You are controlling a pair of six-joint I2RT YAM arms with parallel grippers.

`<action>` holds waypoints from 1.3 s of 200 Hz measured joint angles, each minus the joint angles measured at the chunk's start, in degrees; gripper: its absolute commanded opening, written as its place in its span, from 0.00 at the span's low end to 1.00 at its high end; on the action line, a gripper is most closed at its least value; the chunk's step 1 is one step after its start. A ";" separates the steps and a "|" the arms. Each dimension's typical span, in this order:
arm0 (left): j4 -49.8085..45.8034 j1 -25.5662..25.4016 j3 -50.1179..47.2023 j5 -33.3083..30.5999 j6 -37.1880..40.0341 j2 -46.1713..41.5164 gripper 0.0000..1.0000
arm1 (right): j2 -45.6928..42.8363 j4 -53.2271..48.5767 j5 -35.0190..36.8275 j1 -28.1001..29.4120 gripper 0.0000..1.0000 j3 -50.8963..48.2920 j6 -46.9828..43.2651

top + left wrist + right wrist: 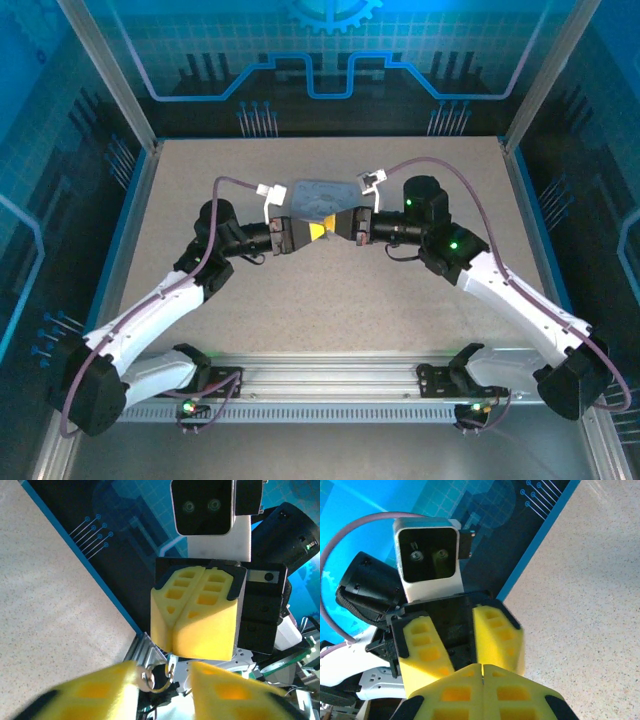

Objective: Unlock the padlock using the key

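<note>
Even, diffuse light falls from above in the overhead view; the pale desk (330,300) is bright, and the arms (160,310) cast only faint, soft shadows on it. The walls (330,40) glow cyan, strongest along the top, and tint the whole picture blue. Small green lamps (453,243) shine crisply. In the left wrist view the near left fingers (95,695) are heavily blurred, while the right fingers (200,625) are sharp. In the right wrist view a saturated cyan backdrop glares at upper left
</note>
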 measured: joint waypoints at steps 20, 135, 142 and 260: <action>0.81 1.79 -1.25 0.81 -0.15 0.00 0.46 | 0.02 -0.63 -0.61 -0.02 0.00 0.20 -1.31; 34.53 3.39 -6.47 10.93 -18.75 9.97 0.28 | 4.02 -4.79 -4.74 -0.20 0.00 4.83 -7.26; 36.02 3.43 -6.47 11.10 -19.58 10.40 0.27 | 4.02 -4.76 -4.66 -0.20 0.00 4.96 -7.32; 36.59 3.48 -6.47 11.10 -20.92 10.38 0.24 | 4.00 -7.19 -4.15 -0.13 0.00 5.68 -9.42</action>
